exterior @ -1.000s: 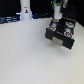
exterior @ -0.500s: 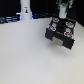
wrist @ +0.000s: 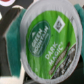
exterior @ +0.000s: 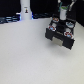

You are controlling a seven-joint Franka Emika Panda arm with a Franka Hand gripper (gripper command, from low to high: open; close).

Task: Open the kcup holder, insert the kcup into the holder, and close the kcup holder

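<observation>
— Looking at the exterior view, where is the arm?

— Up at the far right of the exterior view, right above the kcup holder (exterior: 61,34). The holder is a black boxy unit on the white surface (exterior: 25,55), and it looks pulled open toward the camera — round pod slots show on top, a few with something light in them, though the picture is too blurred to say what.

— And the jaws?

— The gripper (exterior: 62,10) hangs just over the back of the holder. In the wrist view the kcup (wrist: 47,42) fills nearly the whole picture: white rim, green lid with white lettering and a dark band across one part. It sits right at the camera, so the pod seems to be pinched in the jaws, and both teal finger pads show — one on each side, closed on its rim.

— Is the pod in a slot?

— Hard to say. Dark shapes lie behind it in the wrist view, likely the holder, yet whether it touches them I cannot tell.

— Anything else about?

— A tall white bottle-like object (exterior: 25,9) stands at the back, well apart from the holder, toward the exterior view's left.
</observation>
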